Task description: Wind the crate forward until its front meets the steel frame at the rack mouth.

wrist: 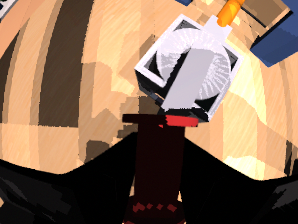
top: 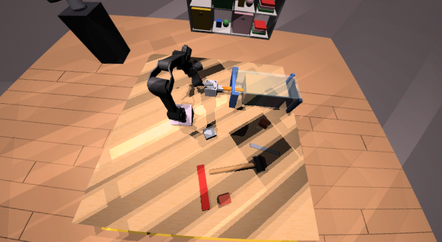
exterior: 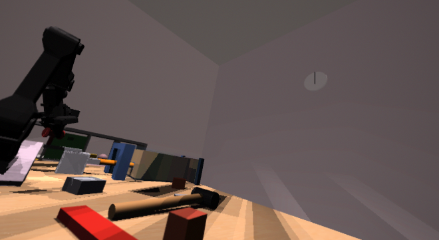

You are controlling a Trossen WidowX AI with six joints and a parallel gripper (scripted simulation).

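The crate (top: 264,88) (exterior: 159,165) sits in the guard cubby near the bench's far right corner — the gripper (top: 200,82) (exterior: 53,133) (wrist: 156,140) clamps the red winch handle (exterior: 50,133) (wrist: 160,165).

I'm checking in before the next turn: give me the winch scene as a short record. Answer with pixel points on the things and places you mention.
hand (top: 199,80) (exterior: 53,133) (wrist: 156,140): shut on the red grip of the winch handle (top: 211,83) (exterior: 50,139) (wrist: 160,170)
handle arm: lies across the winch top (top: 211,90) (exterior: 71,163) (wrist: 170,52)
orange strap (top: 228,88) (exterior: 108,161) (wrist: 230,13): runs from winch toward cubby, past blue frame (top: 233,98) (exterior: 124,162) (wrist: 277,45)
crate touching frame: cannot tell
mallet (top: 234,168) (exterior: 156,206): lying on bench
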